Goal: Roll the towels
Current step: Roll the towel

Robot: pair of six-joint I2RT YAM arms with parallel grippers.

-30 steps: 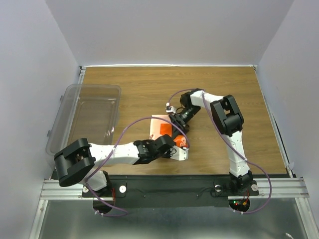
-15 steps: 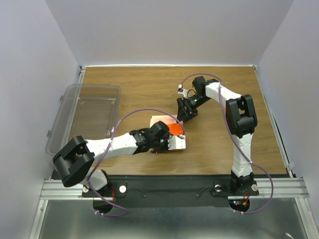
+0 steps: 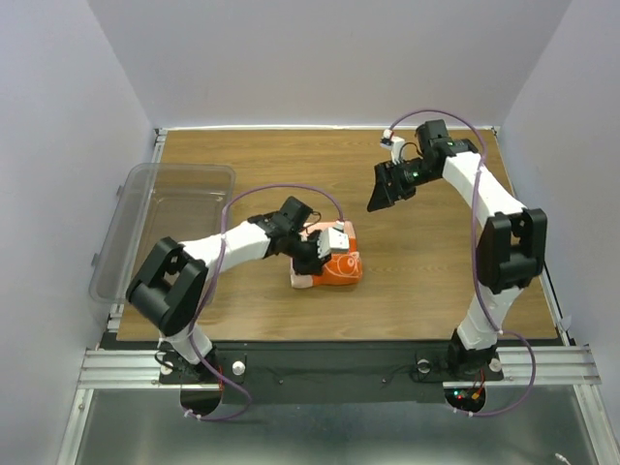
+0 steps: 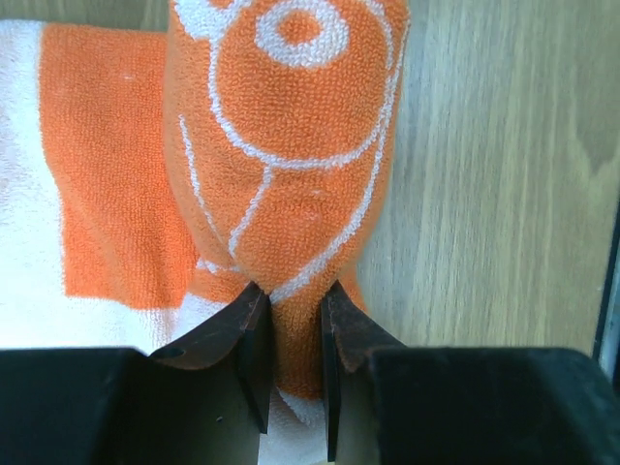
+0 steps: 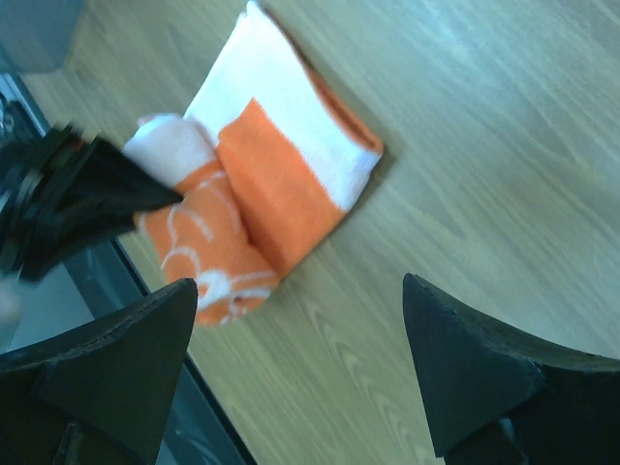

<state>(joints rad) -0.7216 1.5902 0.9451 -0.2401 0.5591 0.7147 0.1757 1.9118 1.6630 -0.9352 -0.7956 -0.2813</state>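
The orange towel lies at the table's middle near the front, partly rolled, with a flat orange-and-white part beside the roll. In the left wrist view the roll shows white cartoon lines, and the flat part lies to its left. My left gripper is shut on the left part of the roll. My right gripper is open and empty, held above the table to the far right of the towel. The right wrist view shows its spread fingers above bare wood, with the towel beyond them.
A clear plastic tub stands at the table's left edge. The black front rail runs in front of the towel's near side. Both arm bases sit at the near edge.
My right gripper has let go and moved up and away to the far right. My left arm has stayed at the towel's left side, and the towel is more tightly rolled.
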